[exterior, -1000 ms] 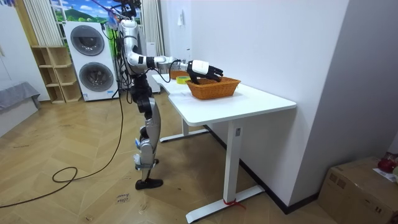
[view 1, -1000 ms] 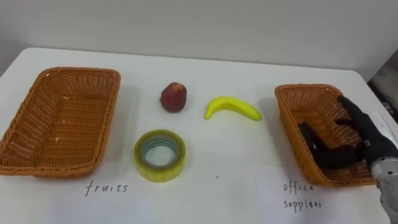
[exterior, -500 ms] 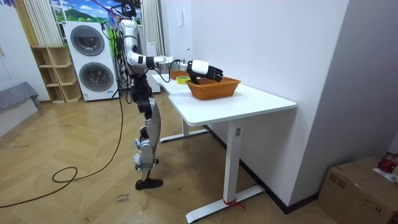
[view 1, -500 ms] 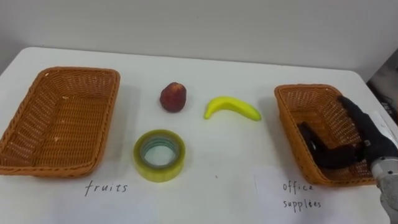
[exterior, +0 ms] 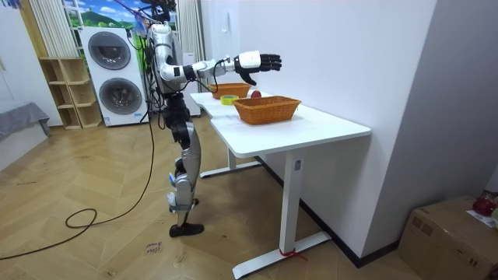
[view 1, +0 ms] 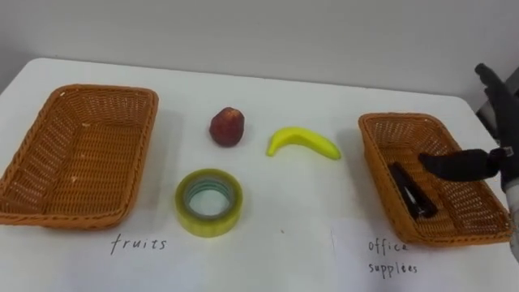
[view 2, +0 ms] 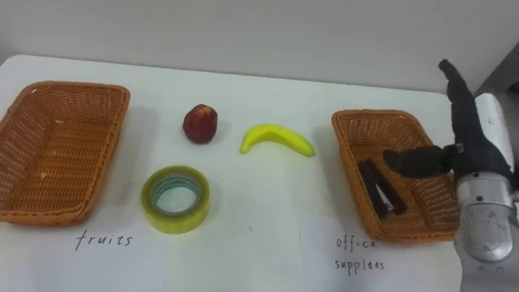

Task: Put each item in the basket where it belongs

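Note:
A red apple (view 1: 226, 126), a yellow banana (view 1: 302, 141) and a roll of yellowish tape (view 1: 208, 202) lie on the white table between two wicker baskets. The left basket (view 1: 77, 154), above the word "fruits", holds nothing. The right basket (view 1: 427, 176), above "office supplies", holds a black stapler (view 1: 411, 190). My right hand (view 2: 470, 134) hangs open above the right basket's far right side, fingers straight and thumb out, holding nothing. In the room view the right hand (exterior: 261, 62) is raised well above the basket (exterior: 267, 108).
The table's (view 1: 284, 243) front strip carries handwritten labels under each basket. The room view shows the table's edge (exterior: 311, 140) near the wall, washing machines (exterior: 114, 74) behind the robot and a cardboard box (exterior: 451, 233) on the floor.
My right hand has lifted out of the right basket and opened, leaving the black stapler lying inside it. The fruit and the tape have not moved.

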